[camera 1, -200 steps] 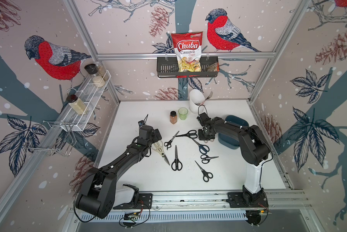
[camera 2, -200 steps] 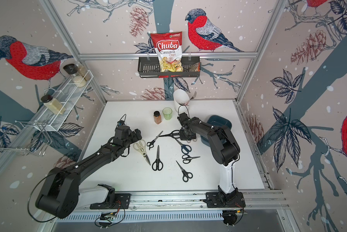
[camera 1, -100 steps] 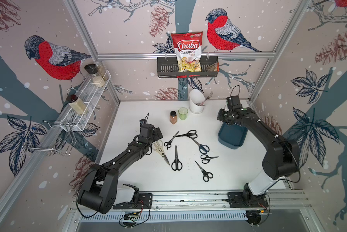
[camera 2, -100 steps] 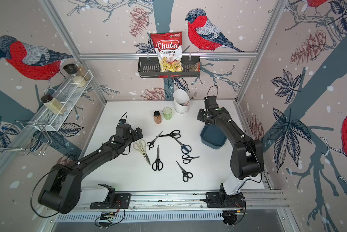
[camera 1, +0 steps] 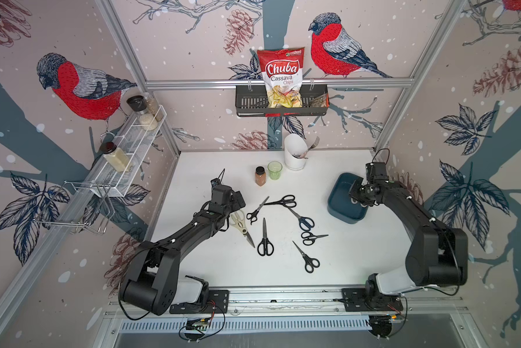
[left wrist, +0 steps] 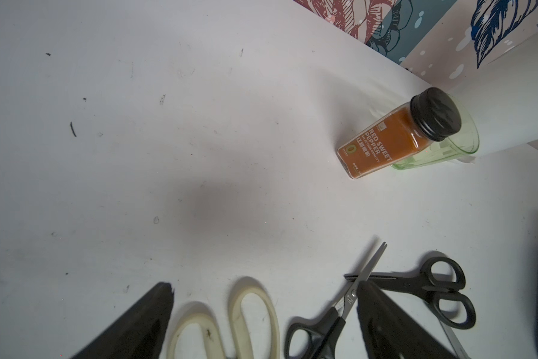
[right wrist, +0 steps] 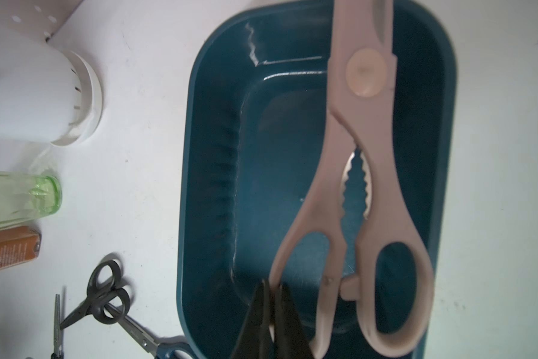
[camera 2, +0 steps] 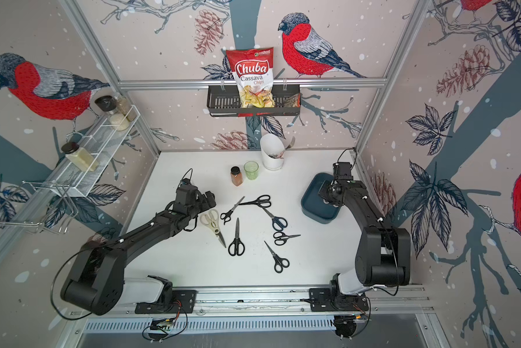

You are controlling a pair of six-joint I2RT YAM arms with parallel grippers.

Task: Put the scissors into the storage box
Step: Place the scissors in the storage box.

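Storage box (right wrist: 211,186), dark teal, fills the right wrist frame's centre. Pale-pink scissors (right wrist: 364,149) hang over its hollow, one handle loop pinched by the right gripper (right wrist: 270,298) (jaws clamped). Left gripper (left wrist: 264,287) gapes wide above cream kitchen shears (camera 1: 243,229).

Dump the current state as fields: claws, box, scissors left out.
right claw: shut on one handle loop of the pale-pink scissors, over the storage box
left claw: open, holding nothing, at the handles of the cream kitchen shears
storage box: nothing seen lying inside
table: seven pairs lie on it
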